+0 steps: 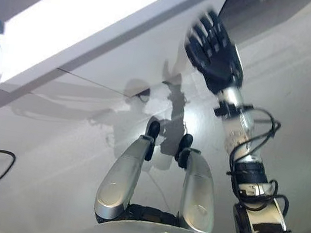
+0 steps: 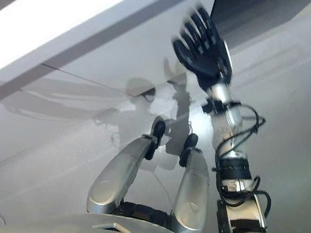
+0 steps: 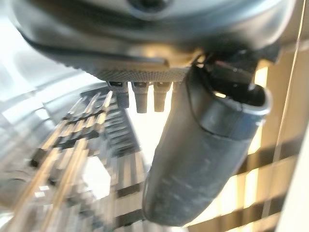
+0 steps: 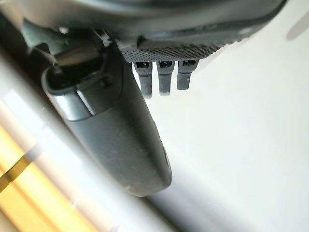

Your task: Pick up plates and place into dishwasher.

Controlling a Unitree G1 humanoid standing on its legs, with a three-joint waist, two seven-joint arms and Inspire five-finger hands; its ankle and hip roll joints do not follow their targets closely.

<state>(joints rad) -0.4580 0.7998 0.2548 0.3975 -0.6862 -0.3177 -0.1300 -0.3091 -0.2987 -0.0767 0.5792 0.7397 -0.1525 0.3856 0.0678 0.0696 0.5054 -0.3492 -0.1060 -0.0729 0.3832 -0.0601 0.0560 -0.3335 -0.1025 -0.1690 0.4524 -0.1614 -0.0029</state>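
My right hand (image 1: 214, 48) is raised over the pale floor, just off the corner of a white counter (image 1: 99, 23). It is open, with its fingers spread and nothing in it. In the right wrist view the right hand's thumb (image 4: 116, 130) and short finger ends stand straight over a bare white surface. In the left wrist view the left hand (image 3: 203, 154) is open too and holds nothing. Past it lie the metal wires of a dishwasher rack (image 3: 72, 159).
The white counter runs from the far middle to the left edge, with a grey side panel (image 1: 110, 67) below it. A dark panel (image 2: 250, 13) stands beyond the counter's corner. Grey floor (image 1: 48, 152) spreads to the left and right.
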